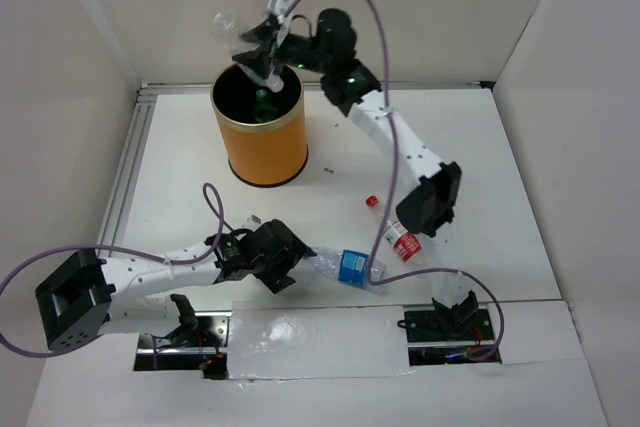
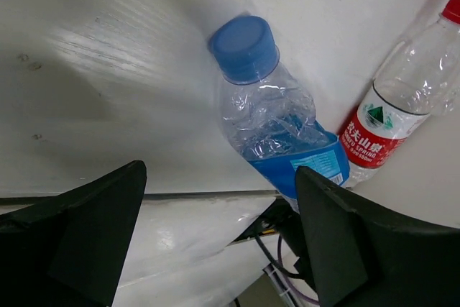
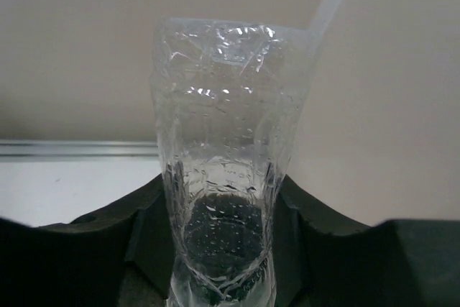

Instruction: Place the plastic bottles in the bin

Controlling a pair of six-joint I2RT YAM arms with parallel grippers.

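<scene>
The orange-yellow bin (image 1: 262, 142) stands at the back of the table; green shows in its dark inside (image 1: 264, 102). My right gripper (image 1: 262, 47) is opening around a clear bottle (image 1: 232, 29) above the bin's far rim. A blue-labelled bottle (image 1: 346, 266), (image 2: 277, 124) with a blue cap lies near the front edge. A red-capped, red-labelled bottle (image 1: 397, 234), (image 2: 399, 102) lies just right of it. My left gripper (image 1: 285, 265), (image 2: 215, 235) is open and empty, just left of the blue-labelled bottle.
White walls enclose the table on three sides. An aluminium rail (image 1: 125, 172) runs along the left edge. The right arm's links (image 1: 405, 162) reach over the table's middle right. Cables and arm bases (image 1: 445, 322) sit at the front edge.
</scene>
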